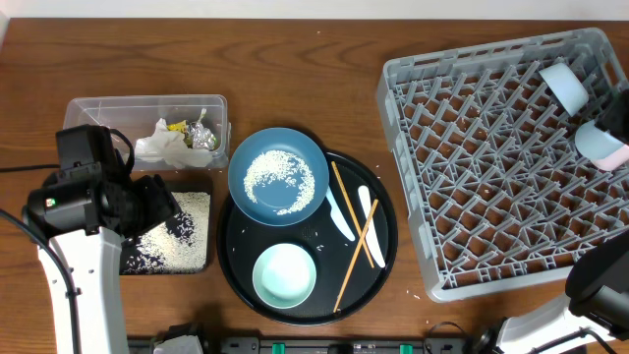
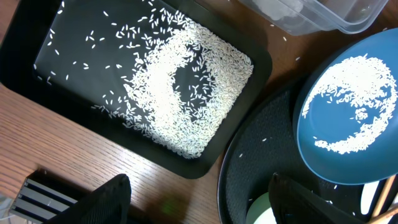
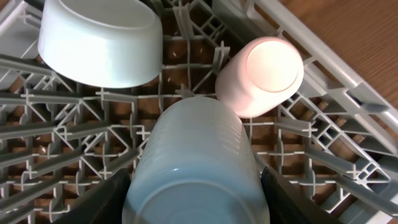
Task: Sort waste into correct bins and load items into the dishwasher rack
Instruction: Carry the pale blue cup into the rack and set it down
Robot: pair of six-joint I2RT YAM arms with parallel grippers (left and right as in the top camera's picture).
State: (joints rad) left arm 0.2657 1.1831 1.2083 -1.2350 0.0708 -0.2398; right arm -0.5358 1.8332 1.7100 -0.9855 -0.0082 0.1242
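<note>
The right gripper [image 3: 196,186] has its jaws clamped on the light-blue cup [image 3: 196,143], one dark finger [image 3: 102,199] pressed against each side. The cup hangs over the pegs of the dishwasher rack [image 3: 74,143], near its far right corner. Just beyond it a pink cup [image 3: 261,74] lies tilted by the rack's outer wall, and a light blue bowl [image 3: 99,40] rests bottom-up to the other side. The rack fills the right half of the bench.

The left gripper [image 2: 199,183] hovers with its jaws apart and nothing between them, above the near edge of the shallow black tray [image 2: 37,56]. Loose rice [image 2: 155,106] lies there in a rough ring with stray grains around it. This tray sits at the bench's left edge. Behind it stands the clear tub [image 1: 98,113], holding the crumpled tissue [image 1: 157,146], the yellow-green wrapper [image 1: 177,125] and the foil wrapper [image 1: 203,136].

Mid-bench sits the round black tray [image 1: 378,265]. The dark-blue plate [image 1: 310,157] overlaps its far left rim, with more rice on it. The teal bowl [image 1: 285,273] sits at the tray's near side. To its right lie two crossed chopsticks [image 1: 349,216] and the white utensils [image 1: 339,211].
</note>
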